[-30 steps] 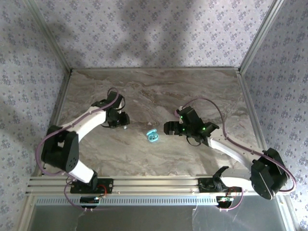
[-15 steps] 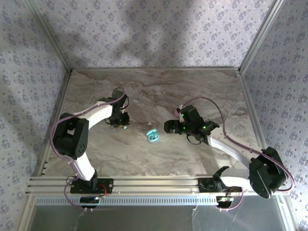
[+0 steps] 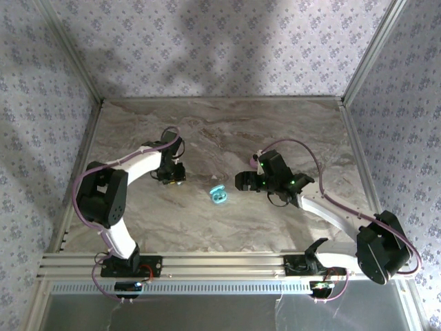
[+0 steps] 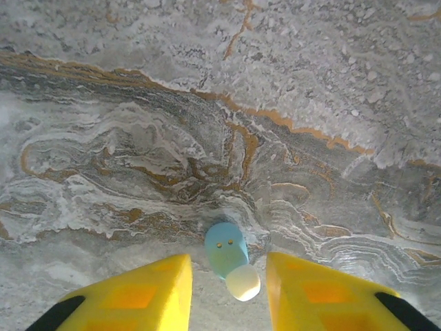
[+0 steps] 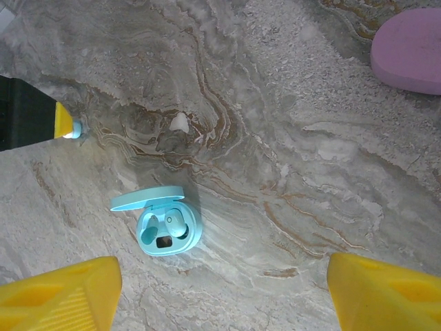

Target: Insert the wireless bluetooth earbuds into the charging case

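**Blue earbud lying between left jaws, ungripped**

A tiny glossy light-blue plastic earbud (image 4: 224, 247) with a pale rounded tip is lying on the veined marble tabletop (image 4: 310, 103). The left gripper (image 4: 226, 276) is standing part-open astride it, its yellow fingers (image 4: 138, 296) flanking the bud with a gap showing each side, gripping nothing. The right gripper (image 5: 224, 293) is hanging wide open and empty near the open light-blue oval charging case (image 5: 165, 224), with a second blue bud (image 5: 177, 222) sitting inside.

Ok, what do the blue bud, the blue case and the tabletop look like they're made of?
Bud: smooth light-blue plastic by its even sheen, with a whitish, probably silicone tip. Case: matching pale-blue moulded plastic, satin rather than mirror-glossy. Tabletop: grey-and-brown veined marble look, possibly a printed laminate.
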Robot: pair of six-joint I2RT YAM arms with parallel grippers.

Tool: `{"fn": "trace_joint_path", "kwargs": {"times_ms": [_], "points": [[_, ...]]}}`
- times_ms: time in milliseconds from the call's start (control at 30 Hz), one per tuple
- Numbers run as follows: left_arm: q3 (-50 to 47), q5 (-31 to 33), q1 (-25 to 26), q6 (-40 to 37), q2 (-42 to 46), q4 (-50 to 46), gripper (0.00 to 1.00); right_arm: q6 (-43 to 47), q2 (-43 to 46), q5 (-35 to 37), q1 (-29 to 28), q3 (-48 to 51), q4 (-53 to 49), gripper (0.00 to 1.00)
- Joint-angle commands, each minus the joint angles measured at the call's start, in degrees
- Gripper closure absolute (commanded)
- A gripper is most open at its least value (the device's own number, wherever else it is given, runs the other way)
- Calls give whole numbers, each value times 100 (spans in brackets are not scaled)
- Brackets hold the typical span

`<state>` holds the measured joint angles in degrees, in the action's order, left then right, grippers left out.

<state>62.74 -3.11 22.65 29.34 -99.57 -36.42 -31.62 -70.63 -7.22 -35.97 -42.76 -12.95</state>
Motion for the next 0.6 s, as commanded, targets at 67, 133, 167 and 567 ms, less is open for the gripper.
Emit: {"fn": "trace_joint_path", "kwargs": {"times_ms": [67, 133, 167, 567], "points": [[88, 50, -20, -86, -215, -120, 61, 59, -15, -102, 39, 94, 121, 20], [98, 23, -49, -95, -268, -100, 60, 60, -15, -109, 43, 97, 119, 20], [98, 5, -68, -104, -298, -85, 60, 59, -13, -104, 37, 95, 123, 20], [-41, -501, -385, -122, -371, 200, 67, 52, -14, -142, 50, 110, 156, 20]]}}
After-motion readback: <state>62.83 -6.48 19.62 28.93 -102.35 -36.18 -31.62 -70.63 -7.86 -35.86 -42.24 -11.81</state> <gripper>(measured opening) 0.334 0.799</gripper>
